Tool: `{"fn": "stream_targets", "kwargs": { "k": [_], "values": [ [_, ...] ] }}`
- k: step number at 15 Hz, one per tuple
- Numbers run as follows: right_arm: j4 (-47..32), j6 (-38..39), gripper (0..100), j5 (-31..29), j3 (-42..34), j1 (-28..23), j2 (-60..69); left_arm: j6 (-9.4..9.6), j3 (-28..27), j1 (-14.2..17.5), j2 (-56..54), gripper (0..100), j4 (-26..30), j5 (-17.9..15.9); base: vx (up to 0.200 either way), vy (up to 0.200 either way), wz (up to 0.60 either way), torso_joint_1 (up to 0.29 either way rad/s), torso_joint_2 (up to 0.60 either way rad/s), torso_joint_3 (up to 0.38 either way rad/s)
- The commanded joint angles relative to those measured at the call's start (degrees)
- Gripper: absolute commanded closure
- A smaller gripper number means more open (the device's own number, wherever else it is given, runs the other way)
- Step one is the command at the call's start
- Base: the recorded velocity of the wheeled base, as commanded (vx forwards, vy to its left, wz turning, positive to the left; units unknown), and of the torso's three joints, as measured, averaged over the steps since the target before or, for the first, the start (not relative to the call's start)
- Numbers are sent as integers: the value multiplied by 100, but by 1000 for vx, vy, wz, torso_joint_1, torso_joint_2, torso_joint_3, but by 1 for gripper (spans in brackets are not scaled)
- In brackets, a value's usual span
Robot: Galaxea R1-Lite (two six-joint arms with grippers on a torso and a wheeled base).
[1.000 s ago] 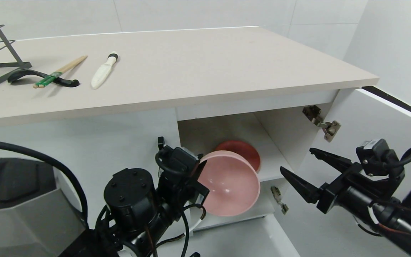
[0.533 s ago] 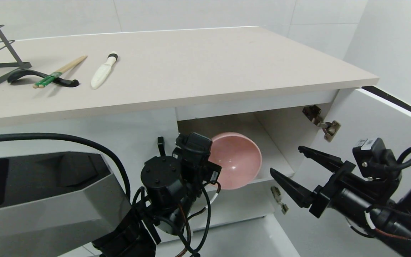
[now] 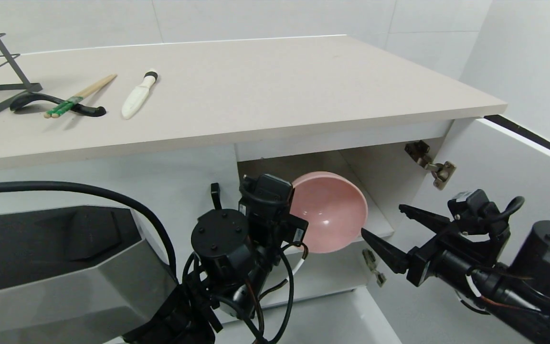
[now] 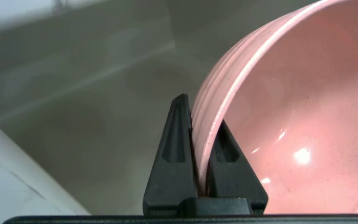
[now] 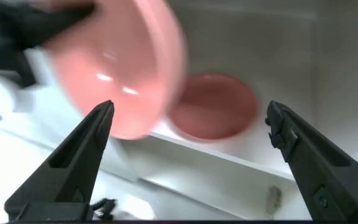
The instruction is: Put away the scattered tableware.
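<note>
1. Bowl, pink (image 3: 330, 210): rim pinched between jaws of left gripper (image 4: 202, 168); held tilted at open cupboard mouth, not yet set down
2. Dish, red (image 5: 213, 106): lying on cupboard shelf (image 3: 377, 217), judged stowed
3. Right gripper (image 3: 382, 220): jaws spread, empty, beside cupboard
4. Chopsticks (image 3: 80, 95), white utensil (image 3: 139, 95), black ladle (image 3: 55, 102): on surface (image 3: 303, 86), judged outstanding

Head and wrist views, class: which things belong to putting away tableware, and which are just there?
Job: pink bowl in left gripper; red dish on shelf; chopsticks; black spoon; white knife.
Just there: wire rack; door hinge; right gripper, open.
</note>
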State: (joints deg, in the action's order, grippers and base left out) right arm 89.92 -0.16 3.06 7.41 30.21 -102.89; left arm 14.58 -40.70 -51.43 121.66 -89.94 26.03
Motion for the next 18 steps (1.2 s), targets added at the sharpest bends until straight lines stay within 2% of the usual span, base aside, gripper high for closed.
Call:
{"fn": "stream_targets", "kwargs": {
  "k": [1,8,13,14,18],
  "values": [
    [8,-2,0,2,50,-50,-109,-43,1,-86,-143,100,-6,-1,0,0,0,0,0,0],
    [8,-2,0,-16,199,-24,-12,-140,1,-491,42,100,-6,8,0,0,0,0,0,0],
    [8,7,0,-16,164,47,85,-148,-16,-482,130,100,-6,8,0,0,0,0,0,0],
    [8,7,100,-16,138,99,85,-148,-16,-482,130,100,-6,8,0,0,0,0,0,0],
    [8,-2,100,-16,23,451,85,-148,-16,-491,130,100,-6,-1,0,0,0,0,0,0]
  ]
}}
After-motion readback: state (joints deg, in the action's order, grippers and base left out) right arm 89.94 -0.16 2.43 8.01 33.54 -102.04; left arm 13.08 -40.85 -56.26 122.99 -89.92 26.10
